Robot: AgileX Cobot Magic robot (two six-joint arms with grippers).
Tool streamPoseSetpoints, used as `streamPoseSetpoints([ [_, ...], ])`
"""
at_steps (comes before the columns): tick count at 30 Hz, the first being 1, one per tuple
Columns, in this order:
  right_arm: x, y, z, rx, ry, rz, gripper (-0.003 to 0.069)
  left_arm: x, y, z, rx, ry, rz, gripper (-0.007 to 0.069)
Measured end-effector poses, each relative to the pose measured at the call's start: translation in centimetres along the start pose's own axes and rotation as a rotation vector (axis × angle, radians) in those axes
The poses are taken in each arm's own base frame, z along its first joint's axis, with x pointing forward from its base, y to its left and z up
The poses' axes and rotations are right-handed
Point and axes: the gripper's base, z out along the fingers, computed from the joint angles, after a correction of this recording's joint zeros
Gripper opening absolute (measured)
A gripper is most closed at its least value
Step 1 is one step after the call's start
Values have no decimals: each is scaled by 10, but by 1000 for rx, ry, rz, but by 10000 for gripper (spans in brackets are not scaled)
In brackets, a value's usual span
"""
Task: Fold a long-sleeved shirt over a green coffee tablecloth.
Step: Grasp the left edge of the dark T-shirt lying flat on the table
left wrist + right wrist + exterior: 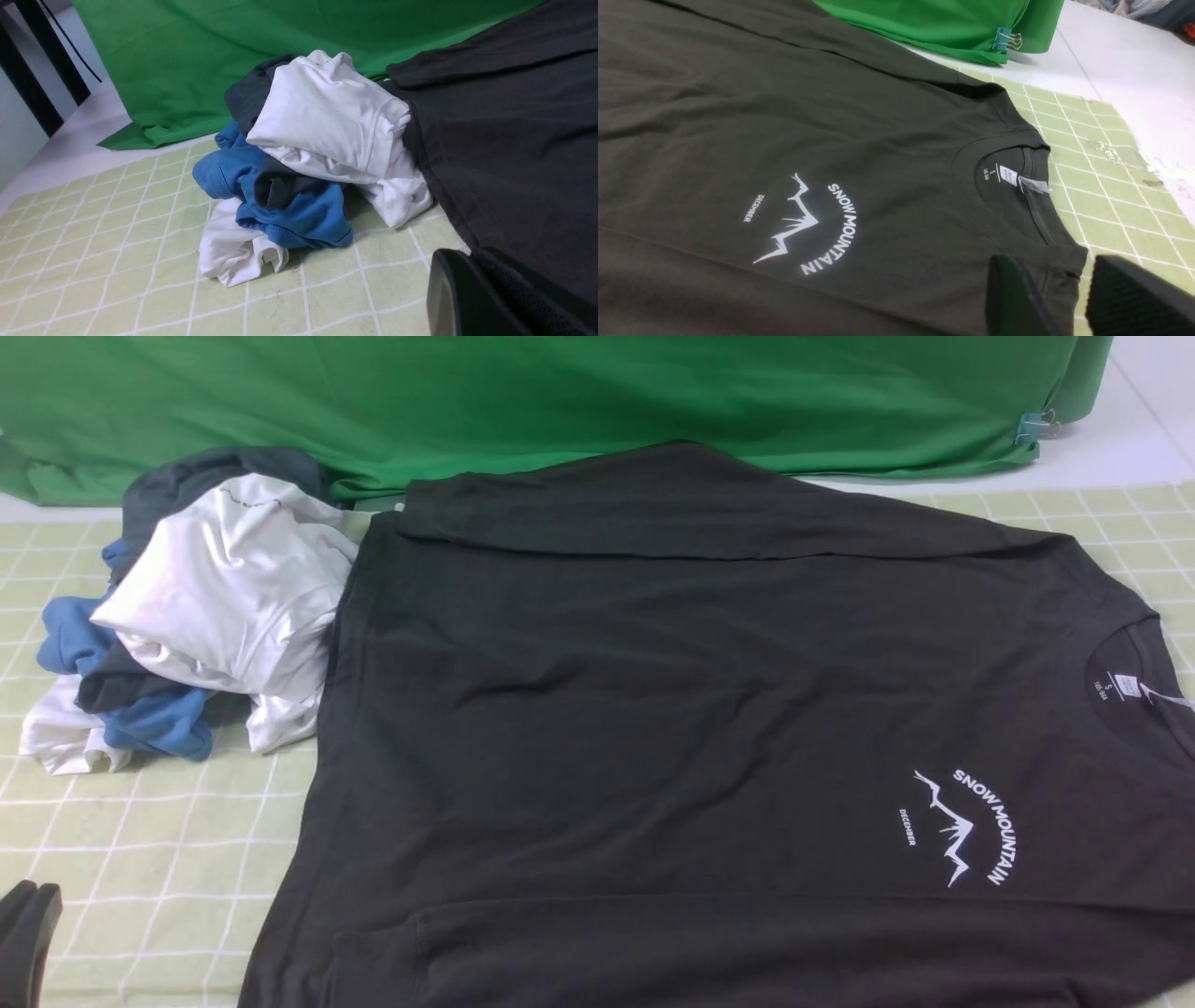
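The long-sleeved shirt (653,709) lies flat, chest up, on the green coffee tablecloth (168,821), collar to the right, hem to the left. Both sleeves are folded in along its far and near edges. Its white logo (808,224) and neck label (1011,175) show. My left gripper (469,256) is shut with nothing in it, well above the tablecloth (117,261) just off the hem; in the front view it sits at the bottom left corner (28,905). My right gripper (1048,275) is open, its fingers in the air short of the shirt's shoulder edge beside the collar, the cloth lying flat beneath.
A pile of white, blue and dark grey garments (205,607) lies against the shirt's far hem corner, and shows in the left wrist view (308,154) too. A bright green sheet (560,392) hangs along the back, held by a binder clip (1036,427). White tabletop lies beyond the tablecloth's right edge (1134,93).
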Motion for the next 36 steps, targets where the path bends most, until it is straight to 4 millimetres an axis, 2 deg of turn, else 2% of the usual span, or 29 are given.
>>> streamPoseSetpoints([
  [3,0,0,0,0,0,0,244,-7,1,0,-3,-80,-104,17],
  [6,-1,0,0,3,-11,0,244,-20,5,-2,-10,-234,-423,17],
  [9,-3,-1,0,8,-29,4,244,-27,12,-5,-24,-336,-664,17],
  [10,-3,-1,0,7,-29,7,244,-27,12,-5,-25,-340,-672,17],
  [11,-6,-1,0,9,-72,70,244,-29,14,-6,-26,-372,-770,17],
  [13,-14,-2,-1,4,-153,234,244,-31,16,-7,-29,-404,-822,17],
  [14,-14,-2,-1,4,-162,254,244,-31,16,-7,-28,-407,-829,17],
  [17,-25,-7,-4,-16,-297,596,244,-38,24,-12,-48,-536,-926,17],
  [19,-28,-8,-5,-23,-330,684,244,-45,29,-17,-51,-644,-956,17],
  [20,-29,-9,-5,-28,-341,722,244,-55,31,-22,-37,-698,-945,17],
  [22,-29,-9,-5,-32,-347,746,244,-67,33,-27,-14,-721,-910,17],
  [23,-30,-9,-6,-32,-361,762,244,-92,35,-35,25,-691,-834,17],
  [24,-30,-10,-6,-33,-366,767,244,-106,37,-38,35,-676,-805,17],
  [26,-31,-10,-6,-33,-377,775,244,-137,43,-39,59,-516,-765,17],
  [27,-31,-10,-6,-33,-379,777,244,-149,44,-34,65,-403,-747,17],
  [28,-31,-10,-6,-33,-380,777,244,-151,44,-29,65,-364,-742,17],
  [29,-32,-11,-6,-32,-386,780,244,-162,45,-14,76,-138,-685,17],
  [30,-33,-11,-7,-33,-397,788,244,-166,44,-2,90,13,-642,17],
  [31,-33,-11,-7,-33,-397,791,244,-164,43,1,96,69,-632,17],
  [32,-35,-12,-8,-35,-428,811,244,-166,41,19,128,270,-579,17],
  [33,-37,-13,-9,-34,-455,822,241,-161,37,37,161,426,-537,17],
  [34,-37,-14,-9,-34,-460,823,239,-160,36,40,167,453,-530,17],
  [36,-42,-14,-11,-44,-435,819,190,-141,24,72,263,732,-458,17],
])
